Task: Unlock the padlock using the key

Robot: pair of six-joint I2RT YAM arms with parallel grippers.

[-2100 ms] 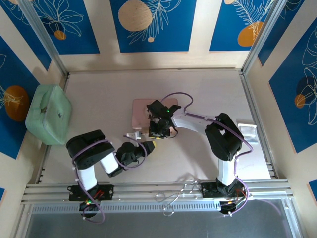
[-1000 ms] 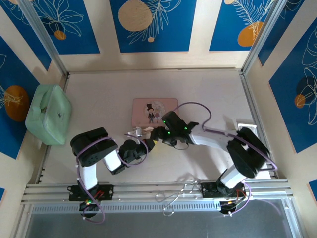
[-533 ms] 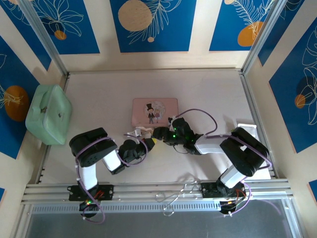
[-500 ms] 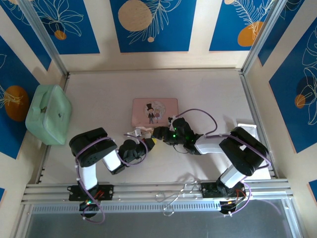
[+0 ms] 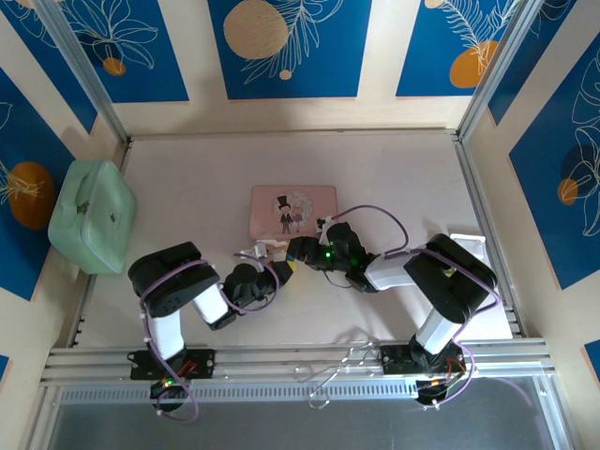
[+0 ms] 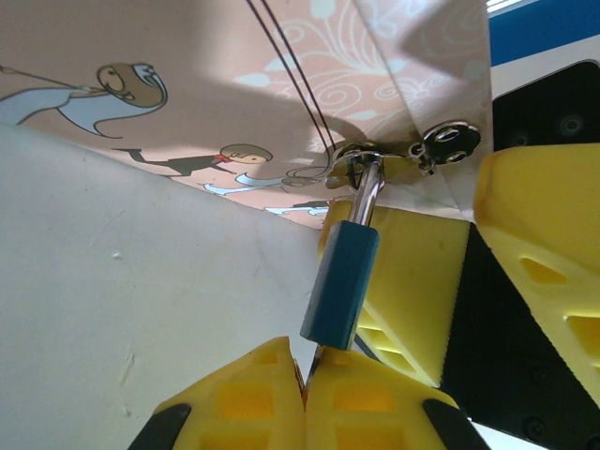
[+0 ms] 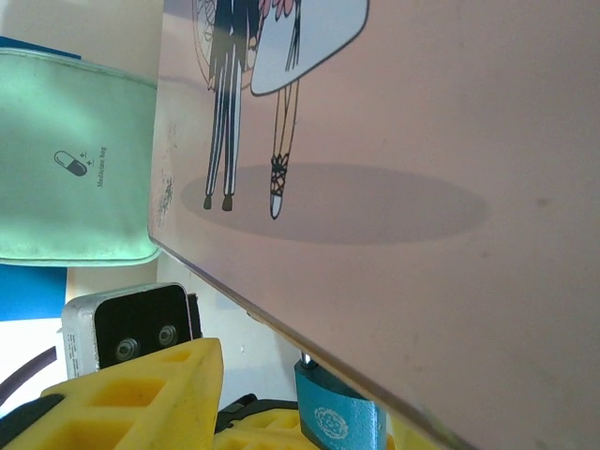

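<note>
The padlock (image 6: 339, 281) is hooking by its shackle through the metal clasp (image 6: 361, 155) on the front edge of the pink box (image 5: 292, 208), its blue body slanting away toward the left gripper (image 6: 306, 367). That gripper's 2 yellow fingers are pressing tight together right at the lock's lower end. A thin dark sliver is running from the lock's underside into their seam, probably the key (image 6: 316, 351), though too little of it is showing to be sure. The right gripper (image 5: 300, 251) is sitting just beside the padlock on the opposite side, its 2 fingers standing apart with the blue body between them. The nearer finger is lying right behind the blue body, and I cannot tell whether it is touching.

As for progress, 1 leg of the shackle is showing, running straight into the top of the body and threading the clasp, so the lock is reading as not yet opened. If the sliver is the key, insertion is looking done or nearly so. What is remaining is bracing the body — the right claw seems placed for that — then turning the key and freeing the shackle from the clasp.
</note>
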